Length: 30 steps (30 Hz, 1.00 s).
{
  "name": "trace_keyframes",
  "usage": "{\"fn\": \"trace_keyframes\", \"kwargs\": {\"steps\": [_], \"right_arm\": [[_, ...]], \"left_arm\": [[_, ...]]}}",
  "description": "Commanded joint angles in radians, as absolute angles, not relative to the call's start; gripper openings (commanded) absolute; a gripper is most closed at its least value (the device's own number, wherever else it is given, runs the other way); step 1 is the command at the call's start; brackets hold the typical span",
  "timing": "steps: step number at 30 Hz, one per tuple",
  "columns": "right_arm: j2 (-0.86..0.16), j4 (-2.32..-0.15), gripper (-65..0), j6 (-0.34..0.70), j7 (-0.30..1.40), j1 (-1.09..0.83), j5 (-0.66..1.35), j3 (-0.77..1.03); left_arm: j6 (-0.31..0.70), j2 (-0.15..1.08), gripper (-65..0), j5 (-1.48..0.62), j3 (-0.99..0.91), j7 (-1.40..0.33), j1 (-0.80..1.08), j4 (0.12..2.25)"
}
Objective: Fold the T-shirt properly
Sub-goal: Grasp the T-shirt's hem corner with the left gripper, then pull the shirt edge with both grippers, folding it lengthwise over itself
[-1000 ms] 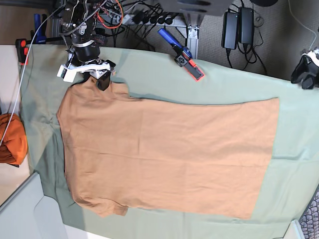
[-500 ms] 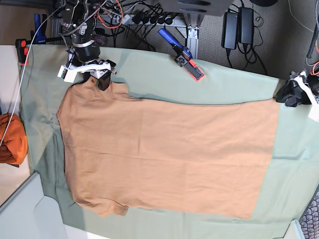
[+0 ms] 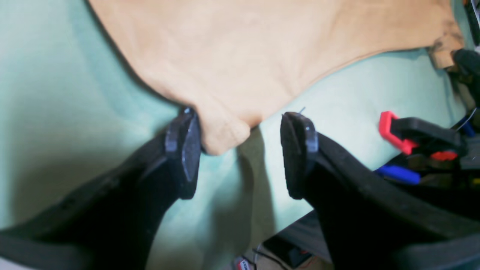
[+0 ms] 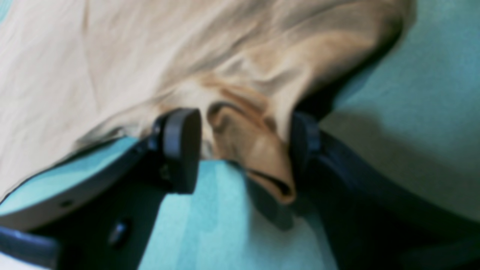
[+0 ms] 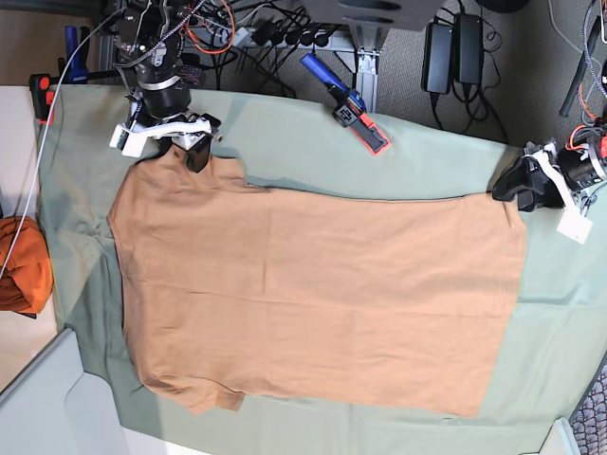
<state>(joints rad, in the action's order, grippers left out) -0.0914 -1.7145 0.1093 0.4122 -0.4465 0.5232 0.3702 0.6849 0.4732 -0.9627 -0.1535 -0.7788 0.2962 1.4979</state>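
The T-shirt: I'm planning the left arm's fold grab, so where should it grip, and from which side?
Grip the T-shirt's hem corner, coming from outside the hem over the green sheet. That corner already sits between the open left hand's pads and is pushed in and creased, so closing there should catch the cloth edge.

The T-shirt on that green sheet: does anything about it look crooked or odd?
Mostly no. The T-shirt lies spread flat on the green sheet. One oddity: the sleeve is bunched into a puckered fold between the jaws of the right gripper. The left gripper is open around the creased hem corner.
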Motion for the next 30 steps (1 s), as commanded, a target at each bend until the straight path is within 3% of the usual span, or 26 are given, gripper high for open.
{"fn": "trace_keyframes", "kwargs": {"steps": [1, 5, 7, 10, 13, 14, 22, 30], "right_arm": [[-0.097, -1.723, -29.9, 0.116, 0.427, -0.459, 0.519, 0.37], [-0.097, -1.723, -31.4, 0.116, 0.426, -0.463, 0.467, 0.37], [-0.097, -1.723, -42.5, 0.116, 0.426, -0.463, 0.447, 0.37], [-0.097, -1.723, -65.0, 0.116, 0.426, -0.463, 0.448, 0.371], [-0.097, -1.723, -65.0, 0.116, 0.426, -0.463, 0.448, 0.371], [-0.097, -1.723, -65.0, 0.116, 0.426, -0.463, 0.448, 0.372], [-0.125, -1.726, -65.0, 0.121, 0.451, -0.463, 0.453, 0.431], [-0.208, -1.749, -65.0, 0.222, 0.488, -0.519, 0.582, 0.501]], "left_arm": [[0.698, 0.477, -28.2, -0.965, -0.156, -0.782, 0.291, 1.504], [0.698, 0.463, -28.7, -0.965, -0.156, -0.766, 0.29, 1.504], [0.698, 0.463, -34.1, -0.964, -0.156, -0.745, 0.29, 1.504], [0.698, 0.463, -49.6, -0.965, -0.156, -0.727, 0.285, 1.504], [0.698, 0.463, -63.7, -0.965, -0.156, -0.71, 0.281, 1.504], [0.698, 0.463, -65.0, -0.965, -0.156, -0.707, 0.28, 1.504], [0.698, 0.481, -65.0, -1.015, -0.159, -0.761, 0.28, 1.504], [0.698, 0.536, -65.0, -1.167, -0.171, -0.855, 0.28, 1.504]]}}
